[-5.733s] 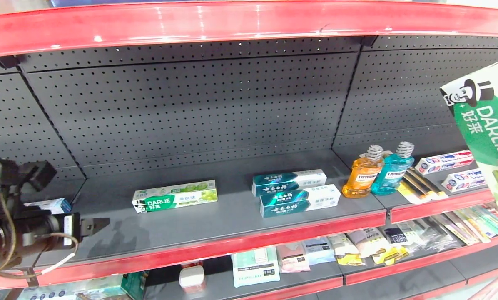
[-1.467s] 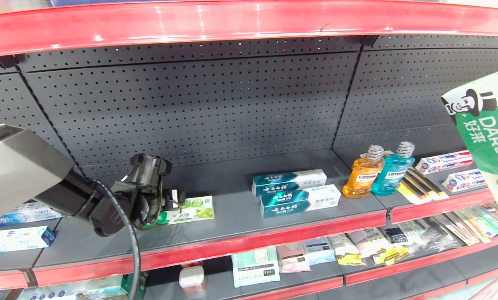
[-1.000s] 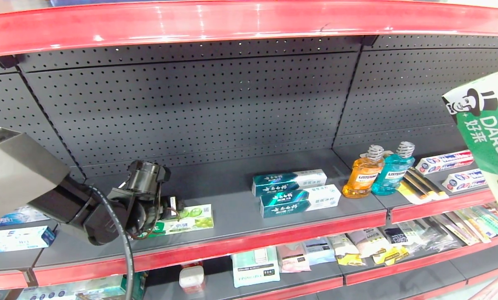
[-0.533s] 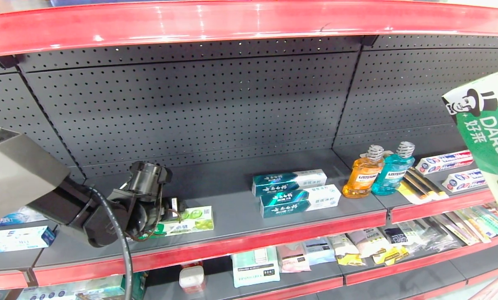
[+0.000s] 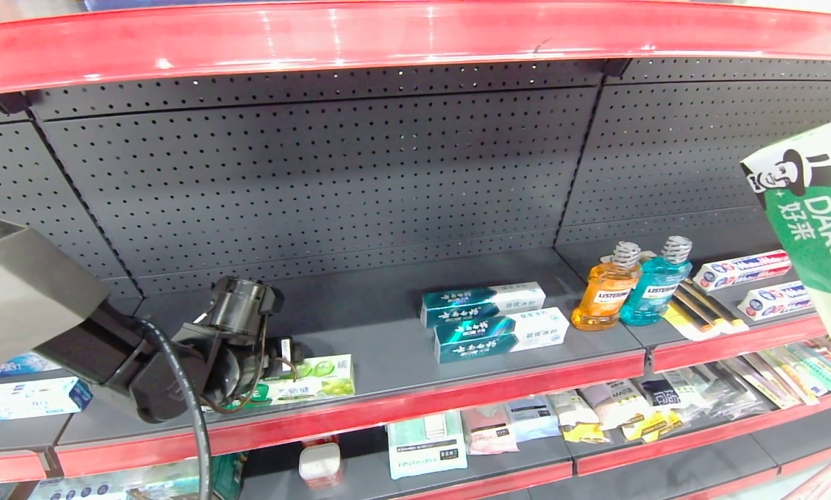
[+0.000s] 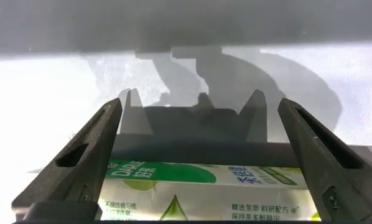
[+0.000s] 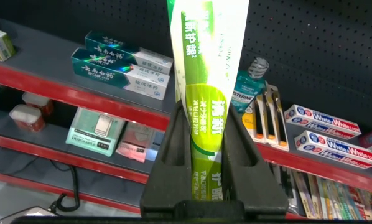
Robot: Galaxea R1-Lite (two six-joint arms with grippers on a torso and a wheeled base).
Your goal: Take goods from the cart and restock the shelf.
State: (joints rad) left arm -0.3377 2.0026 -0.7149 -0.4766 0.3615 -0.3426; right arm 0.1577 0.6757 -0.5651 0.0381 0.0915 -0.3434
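Out at three o'clock of the head view, the right gripper [image 7: 208, 112] is clenched on the lower end of a long green-and-white cardboard toothpaste carton [image 5: 815, 229], standing it near upright in front of the shelving. Down at eight o'clock, the left gripper [image 6: 199, 109] sits with jaws spread wide over a matching green toothpaste carton [image 5: 315, 371], which lies flat just behind the red front lip [image 5: 457, 392] of the dark grey metal shelf [image 5: 388, 333]. The held carton looks light, stiff lengthwise, glossy and easy to dent, so I'd pinch its narrow sides, nearer the middle. Open room lies at six o'clock, between the flat carton and two teal toothpaste cartons [image 5: 499, 323]. Watch the lip, and the orange and blue mouthwash bottles [image 5: 606, 295] at four o'clock.
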